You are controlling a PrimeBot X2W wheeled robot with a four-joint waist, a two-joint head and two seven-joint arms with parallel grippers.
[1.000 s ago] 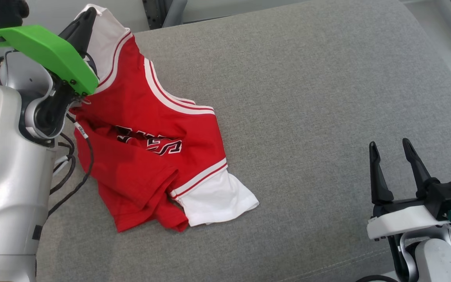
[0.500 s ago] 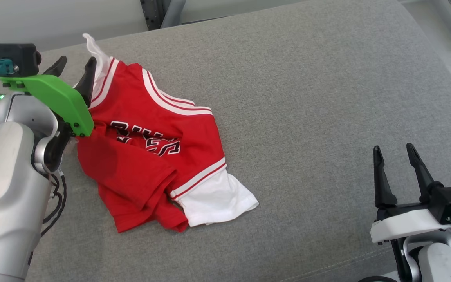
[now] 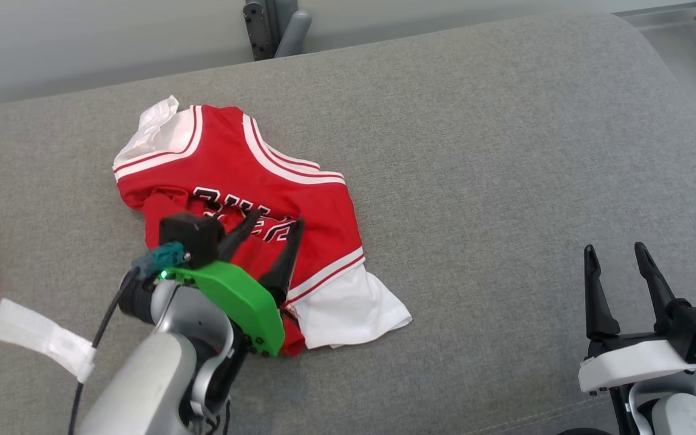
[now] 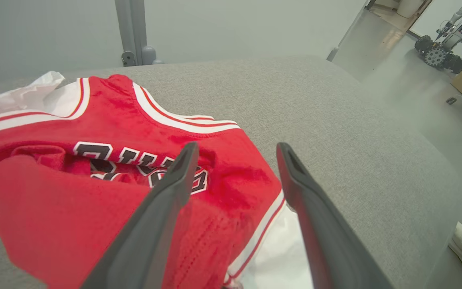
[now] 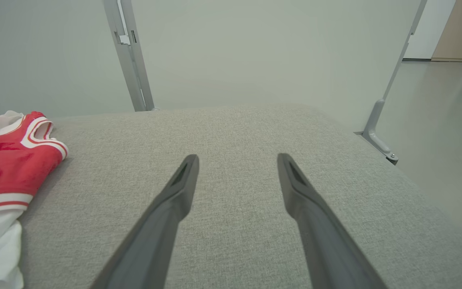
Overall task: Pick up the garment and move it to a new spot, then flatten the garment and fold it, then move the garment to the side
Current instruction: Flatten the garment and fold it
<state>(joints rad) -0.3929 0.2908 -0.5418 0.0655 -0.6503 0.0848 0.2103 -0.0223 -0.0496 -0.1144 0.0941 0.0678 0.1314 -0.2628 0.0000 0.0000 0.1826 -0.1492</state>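
Both sets of jaws gape empty: left gripper over the red jersey, right gripper at its four o'clock

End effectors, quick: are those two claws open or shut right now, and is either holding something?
Left end effector: open, holding nothing, above the red jersey.
Right end effector: open, empty, over the grey cushion.
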